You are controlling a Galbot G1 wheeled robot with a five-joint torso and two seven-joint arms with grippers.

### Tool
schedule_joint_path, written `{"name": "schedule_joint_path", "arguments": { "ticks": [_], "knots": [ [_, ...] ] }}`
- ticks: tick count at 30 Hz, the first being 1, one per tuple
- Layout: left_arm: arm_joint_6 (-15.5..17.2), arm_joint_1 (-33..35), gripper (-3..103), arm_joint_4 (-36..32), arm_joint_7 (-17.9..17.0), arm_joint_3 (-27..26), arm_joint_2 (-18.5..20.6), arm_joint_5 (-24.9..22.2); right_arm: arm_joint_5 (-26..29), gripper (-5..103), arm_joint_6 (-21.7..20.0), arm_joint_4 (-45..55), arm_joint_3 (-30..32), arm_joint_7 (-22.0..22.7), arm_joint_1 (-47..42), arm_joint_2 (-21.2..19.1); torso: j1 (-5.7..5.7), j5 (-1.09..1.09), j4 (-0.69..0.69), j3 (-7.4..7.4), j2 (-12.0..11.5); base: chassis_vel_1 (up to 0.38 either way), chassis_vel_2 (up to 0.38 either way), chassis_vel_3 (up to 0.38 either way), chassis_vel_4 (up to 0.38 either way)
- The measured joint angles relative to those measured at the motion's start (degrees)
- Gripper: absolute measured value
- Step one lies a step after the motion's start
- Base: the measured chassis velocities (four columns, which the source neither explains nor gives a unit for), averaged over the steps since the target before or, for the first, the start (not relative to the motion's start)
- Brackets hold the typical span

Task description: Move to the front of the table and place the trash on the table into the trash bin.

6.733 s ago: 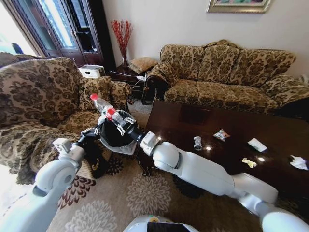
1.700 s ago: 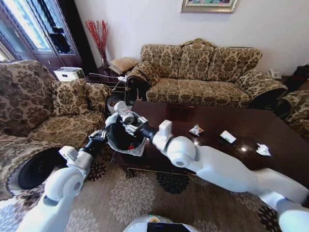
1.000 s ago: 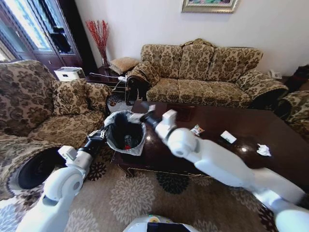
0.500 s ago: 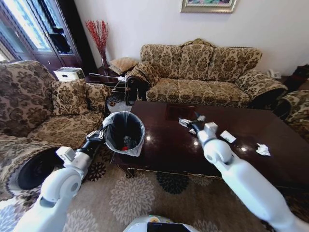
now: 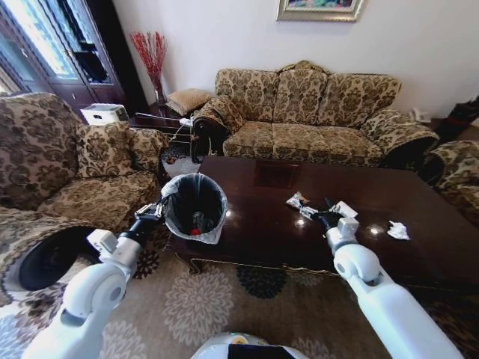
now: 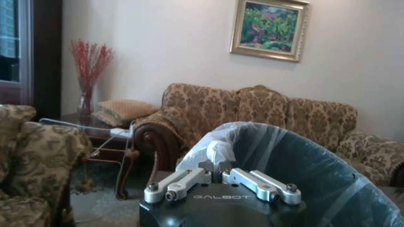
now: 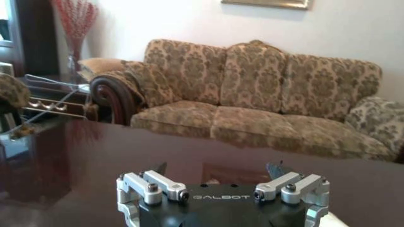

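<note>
The shiny wrapper lies on the tabletop just ahead of my right hand, with a white card-like scrap beside the hand and a crumpled white tissue farther toward the right end. My right hand sits low over the dark wood with its fingers spread wide and nothing between them (the right wrist view shows both fingers well apart). My left hand is clamped on the bag-lined rim of the black trash bin, holding it off the table's left end; a bit of red shows inside.

I judge the step in hand to be picking the wrapper. I'd come down straight and pinch across its crinkled middle, since foil slides on that glossy mahogany. The tissue is soft and should compress easily.
</note>
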Motion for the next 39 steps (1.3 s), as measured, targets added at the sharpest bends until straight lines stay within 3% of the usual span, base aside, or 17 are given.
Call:
{"name": "schedule_joint_path", "arguments": {
  "ticks": [7, 11, 14, 16, 19, 24, 33, 39],
  "knots": [
    [-0.19, 0.96, 3, -1.16, 0.46, -0.13, -0.28, 0.16, -1.58, 100, 3.07, -3.61, -0.54, -0.27, -1.04, 3.06, -0.01, 0.02, -0.01, 0.0, 0.0, -0.265, -0.283, 0.236, 0.272],
    [-0.43, 1.49, 3, -1.96, 1.13, 0.06, -0.45, 0.94, 0.84, 100, 3.8, -5.65, -1.98, 0.18, -1.13, 6.04, 0.01, 0.05, -0.04, 0.01, 0.0, -0.152, -0.166, 0.156, 0.126],
    [-0.5, 1.81, 3, -2.34, 1.24, 0.06, -0.48, 1.05, 1.27, 100, 3.82, -6.31, -2.48, -0.02, -1.18, 7.15, 0.01, 0.04, -0.01, 0.01, 0.0, -0.054, -0.036, 0.04, 0.002],
    [-0.52, 2.04, 3, -2.5, 1.23, 0.04, -0.48, 1.24, 0.86, 100, 4.06, -8.0, -3.38, -0.61, -1.09, 8.4, 0.01, -0.08, 0.02, 0.0, 0.0, 0.015, 0.014, -0.016, -0.028],
    [-0.52, 2.46, 3, -2.87, 1.15, -0.09, -0.44, 1.38, 1.76, 100, 4.21, -10.09, -4.85, -0.3, -0.4, 9.43, 0.0, -0.01, 0.06, 0.0, 0.0, 0.045, 0.018, -0.055, -0.057],
    [-0.77, 2.86, 3, -3.04, 0.97, -0.28, -0.14, 1.39, 3.95, 100, 3.97, -13.23, -6.18, 1.14, 1.24, 10.32, 0.0, -0.02, 0.02, 0.0, 0.0, -0.003, -0.005, -0.035, -0.028],
    [-1.13, 2.51, 3, -2.73, 0.92, -0.24, -0.09, 1.24, 2.92, 100, 4.73, -18.27, -7.0, -0.11, 3.44, 11.21, 0.0, -0.01, -0.04, 0.01, 0.0, -0.094, -0.079, -0.053, -0.067],
    [-1.16, 2.16, 3, -2.22, 0.68, 0.09, -0.34, 1.23, 1.94, 100, 5.37, -19.47, -8.86, -1.18, 5.0, 11.57, 0.0, -0.01, 0.01, 0.0, 0.0, -0.009, -0.014, -0.004, -0.008]
  ]
}}
